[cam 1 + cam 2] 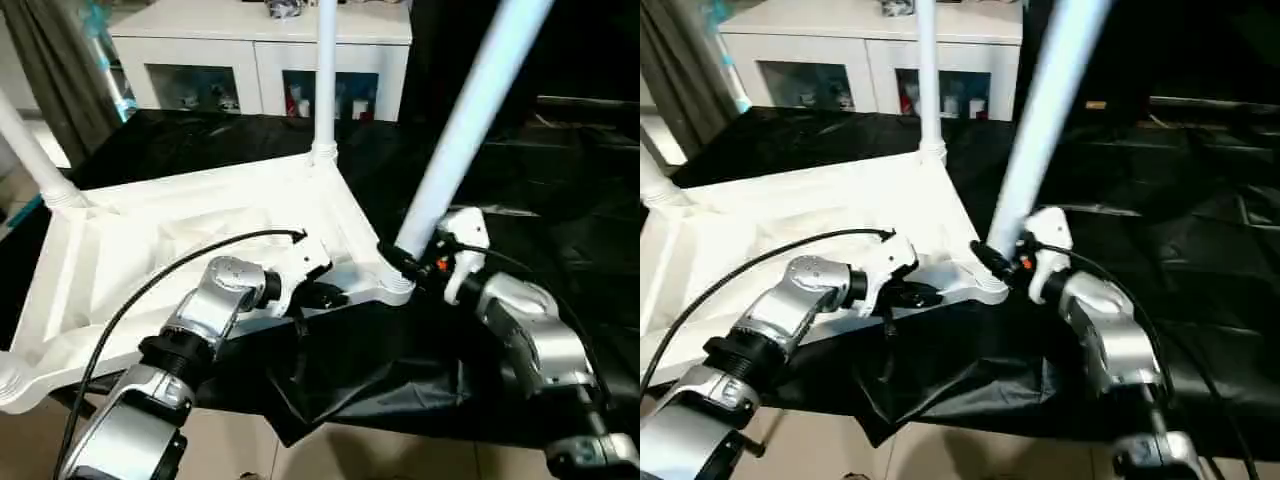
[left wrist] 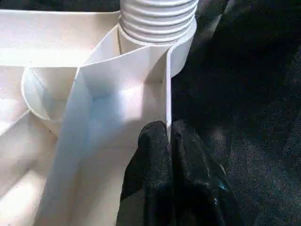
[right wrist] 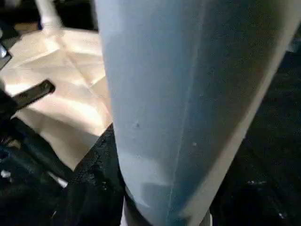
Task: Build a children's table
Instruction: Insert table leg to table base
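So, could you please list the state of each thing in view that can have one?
Table top: upside down on the black sheet, ribbed underside up.
Far leg: upright in its corner socket.
Near leg: tilted, threaded end at the near corner socket.
Left hand: shut on the table top's rim.
Right hand: gripping the near leg's base.
Cabinet: doors closed.

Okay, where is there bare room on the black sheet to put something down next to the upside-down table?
The black sheet lies bare on the robot's right, beyond the slanted leg, and in a strip between the tabletop and the cabinet. The near corner is crowded: left gripper pinches the rim, right gripper grips the leg.
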